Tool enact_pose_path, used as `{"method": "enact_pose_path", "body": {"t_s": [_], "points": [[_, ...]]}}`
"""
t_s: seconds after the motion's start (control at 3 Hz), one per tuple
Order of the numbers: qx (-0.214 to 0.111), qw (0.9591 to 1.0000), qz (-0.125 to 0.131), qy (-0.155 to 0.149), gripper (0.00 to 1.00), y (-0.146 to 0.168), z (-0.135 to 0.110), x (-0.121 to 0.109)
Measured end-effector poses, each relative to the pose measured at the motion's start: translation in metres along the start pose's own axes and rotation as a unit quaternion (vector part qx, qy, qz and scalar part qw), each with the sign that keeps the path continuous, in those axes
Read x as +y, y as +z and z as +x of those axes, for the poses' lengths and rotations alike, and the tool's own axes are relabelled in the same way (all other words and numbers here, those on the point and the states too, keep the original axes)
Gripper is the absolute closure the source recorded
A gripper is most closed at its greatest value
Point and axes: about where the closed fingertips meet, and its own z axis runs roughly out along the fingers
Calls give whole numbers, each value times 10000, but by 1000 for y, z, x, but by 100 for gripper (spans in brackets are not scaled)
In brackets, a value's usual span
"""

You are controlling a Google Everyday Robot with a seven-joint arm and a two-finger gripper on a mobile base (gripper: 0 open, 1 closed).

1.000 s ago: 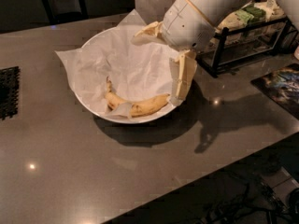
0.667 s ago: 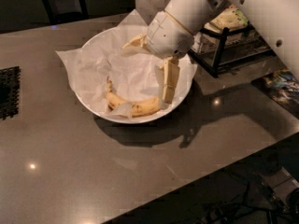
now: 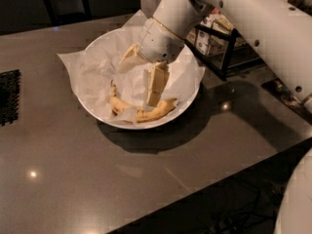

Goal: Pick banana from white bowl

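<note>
The banana [image 3: 146,113], curved, yellow with brown speckles, lies at the front of the white bowl [image 3: 104,123] on crinkled white paper [image 3: 78,67]. The bowl stands on the dark grey table. My gripper [image 3: 137,86] hangs from the white arm coming in from the upper right and is inside the bowl, just above the banana. Its pale yellow fingers [image 3: 155,84] are spread apart and open. One fingertip reaches down to just above the banana's right half; whether it touches I cannot tell. The gripper holds nothing.
A black wire rack [image 3: 222,45] with packages stands right behind the bowl on the right. A black mesh mat [image 3: 9,96] lies at the left table edge. The table's front edge runs diagonally at the lower right, with dark floor beyond.
My gripper has moved left and down from the bowl's right rim into the bowl, over the banana. The banana and bowl have not moved.
</note>
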Motion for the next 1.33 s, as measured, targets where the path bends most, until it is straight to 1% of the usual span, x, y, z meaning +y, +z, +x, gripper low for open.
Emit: {"method": "enact_pose_path", "body": {"t_s": [0.33, 0.67, 1.0, 1.33], "points": [[256, 9992, 92, 284, 21, -1, 4, 4], [403, 9963, 8, 756, 16, 1, 21, 24], [526, 9903, -211, 1267, 18, 13, 47, 44], [582, 9853, -265, 1586, 30, 19, 66, 51]]}}
